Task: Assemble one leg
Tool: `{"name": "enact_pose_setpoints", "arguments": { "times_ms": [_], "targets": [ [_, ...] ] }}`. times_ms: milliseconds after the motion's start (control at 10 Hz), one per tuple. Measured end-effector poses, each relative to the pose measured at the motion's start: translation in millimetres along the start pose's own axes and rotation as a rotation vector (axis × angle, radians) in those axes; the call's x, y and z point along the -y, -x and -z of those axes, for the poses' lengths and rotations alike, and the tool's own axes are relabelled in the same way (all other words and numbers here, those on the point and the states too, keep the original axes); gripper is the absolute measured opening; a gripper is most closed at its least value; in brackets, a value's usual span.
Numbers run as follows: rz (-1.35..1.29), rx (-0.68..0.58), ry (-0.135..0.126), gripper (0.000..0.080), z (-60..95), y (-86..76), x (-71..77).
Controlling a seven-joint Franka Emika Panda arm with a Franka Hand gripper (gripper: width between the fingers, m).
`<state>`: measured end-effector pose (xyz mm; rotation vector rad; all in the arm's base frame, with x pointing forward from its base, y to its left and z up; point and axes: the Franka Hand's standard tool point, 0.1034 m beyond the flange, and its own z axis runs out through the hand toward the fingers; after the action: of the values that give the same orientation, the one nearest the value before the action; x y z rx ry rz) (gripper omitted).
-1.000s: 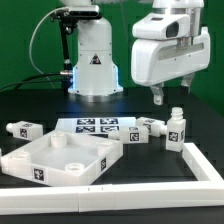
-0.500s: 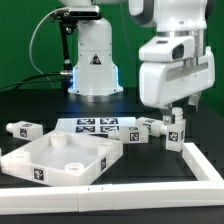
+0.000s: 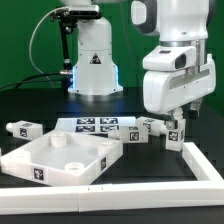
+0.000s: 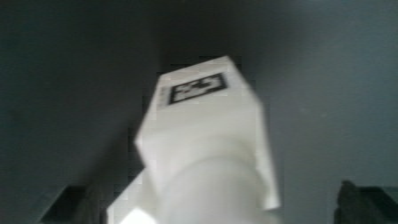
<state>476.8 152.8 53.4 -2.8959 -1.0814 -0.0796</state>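
The two-finger gripper (image 3: 175,120), jaws apart, straddles the small white plastic tagged leg (image 3: 176,135), which stands upright beside the long white L-shaped bar (image 3: 203,165). Closing off-centre could tip it.

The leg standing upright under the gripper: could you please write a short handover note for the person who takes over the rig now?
The gripper is open, low around the upright leg. The wrist view shows this leg between the fingers, not yet clamped.
A second leg lies at the exterior view's left. A third leg and a fourth leg lie beside the marker board.
The panel has no leg fitted.
Done: approach only.
Left: close, lift, carry to the panel, screw in.
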Motion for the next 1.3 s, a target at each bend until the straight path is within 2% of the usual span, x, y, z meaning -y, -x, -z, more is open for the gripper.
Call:
{"name": "enact_pose_setpoints", "arguments": {
  "times_ms": [200,400,600,700,900,1000,1100,1200,1300],
  "targets": [
    [0.002,-0.006,0.001,0.0648,-7.1,10.2,1.7],
    [0.001,-0.006,0.001,0.0648,-7.0,9.9,1.5],
    [0.001,-0.005,0.001,0.0387,-7.2,9.9,1.6],
    [0.001,-0.006,0.001,0.0282,-7.0,9.8,1.5],
    [0.001,-0.007,0.002,0.0283,-5.7,8.8,1.3],
    [-0.039,0.016,-0.001,0.0283,5.8,6.4,4.4],
    [-0.085,0.036,0.002,0.0283,24.9,6.7,12.7],
    [-0.119,0.036,0.008,0.0283,33.6,15.6,31.2],
    [-0.13,0.048,0.006,0.0283,33.0,32.9,50.9]
  ]
}}
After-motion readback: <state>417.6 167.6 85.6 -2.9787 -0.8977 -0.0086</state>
